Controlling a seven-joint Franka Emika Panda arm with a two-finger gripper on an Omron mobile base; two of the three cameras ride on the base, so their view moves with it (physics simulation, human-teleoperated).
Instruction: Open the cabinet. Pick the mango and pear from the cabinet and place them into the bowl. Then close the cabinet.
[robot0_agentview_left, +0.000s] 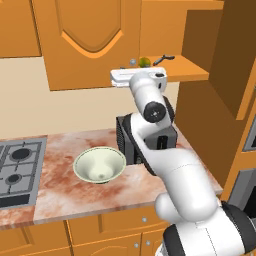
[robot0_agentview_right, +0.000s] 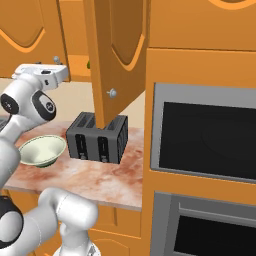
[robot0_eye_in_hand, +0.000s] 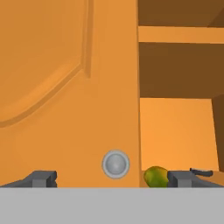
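The cabinet (robot0_agentview_left: 85, 45) has its left door (robot0_eye_in_hand: 65, 87) shut and its right door (robot0_agentview_right: 117, 60) swung wide open. A green pear (robot0_eye_in_hand: 156, 176) lies on the bottom shelf just inside the opening, and it also appears as the pear (robot0_agentview_left: 144, 62) in the left base view. The mango is hidden. My gripper (robot0_eye_in_hand: 113, 179) is open and empty, raised in front of the shut door with its knob (robot0_eye_in_hand: 115, 164) between the fingertips. The cream-green bowl (robot0_agentview_left: 99, 165) stands empty on the counter below.
A black toaster (robot0_agentview_right: 97, 137) stands on the counter right of the bowl, under the open door. A dark handled tool (robot0_agentview_left: 163, 59) lies on the shelf right of the pear. A gas hob (robot0_agentview_left: 17, 167) is at the left, built-in ovens (robot0_agentview_right: 205, 140) at the right.
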